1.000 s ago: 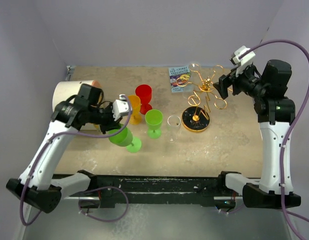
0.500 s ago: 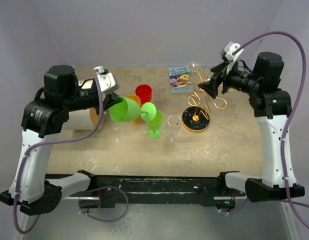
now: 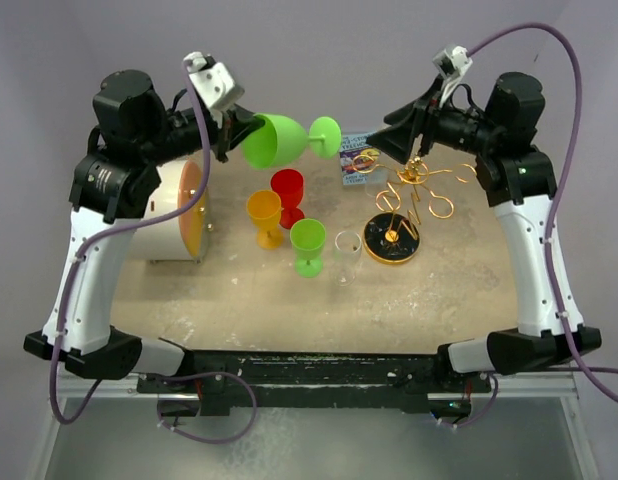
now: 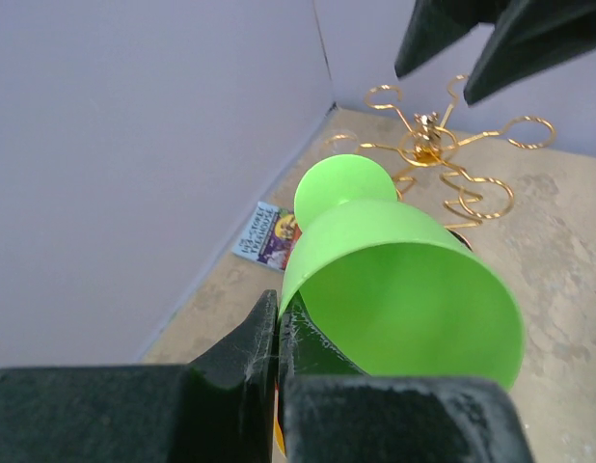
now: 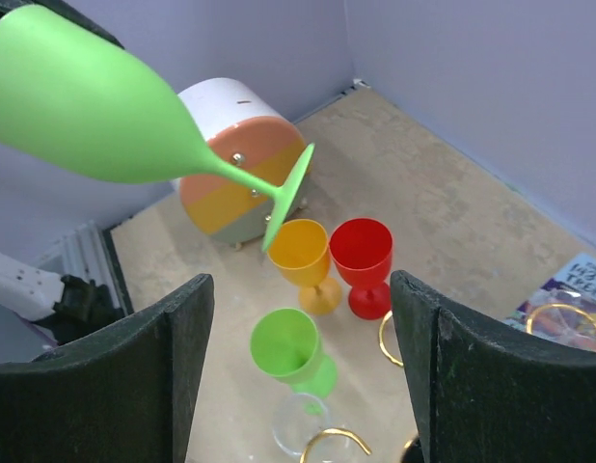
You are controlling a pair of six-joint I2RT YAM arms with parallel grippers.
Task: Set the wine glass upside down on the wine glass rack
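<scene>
My left gripper (image 3: 235,131) is shut on the rim of a large green wine glass (image 3: 281,140) and holds it lying sideways, high above the table, with the foot pointing right. In the left wrist view the fingers (image 4: 264,333) pinch the glass wall (image 4: 404,289). My right gripper (image 3: 387,136) is open and empty, a little right of the glass's foot (image 3: 325,135). The gold wire wine glass rack (image 3: 414,182) stands on its round black base (image 3: 391,240) below the right gripper. The rack also shows in the left wrist view (image 4: 428,149). The right wrist view shows the held glass (image 5: 95,106) at the upper left.
A red glass (image 3: 287,190), an orange glass (image 3: 264,215), a smaller green glass (image 3: 308,243) and a clear glass (image 3: 347,250) stand upright left of the rack. A white and orange cylinder (image 3: 169,210) lies at the left. A small booklet (image 3: 357,158) lies at the back.
My left arm has lifted the green glass from near the table up and to the back right. My right gripper has risen and moved left towards the glass's foot.
</scene>
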